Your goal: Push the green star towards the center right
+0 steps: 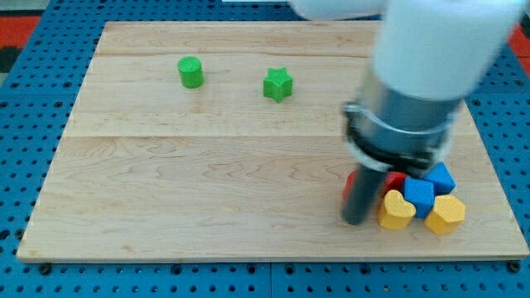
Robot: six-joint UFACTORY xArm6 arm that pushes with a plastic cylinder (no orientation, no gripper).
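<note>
The green star [278, 84] lies on the wooden board [207, 182] in the upper middle of the view. My tip [355, 221] is far from it, down at the view's lower right, just in front of the left side of a cluster of blocks. The arm's white and grey body [414, 91] rises above the tip and hides part of the board to the star's right.
A green cylinder [190, 72] stands to the star's left. The lower-right cluster holds a yellow heart [396, 210], a yellow block [446, 214], two blue blocks [419, 195] [440, 177] and red blocks [396, 180] partly hidden behind the rod.
</note>
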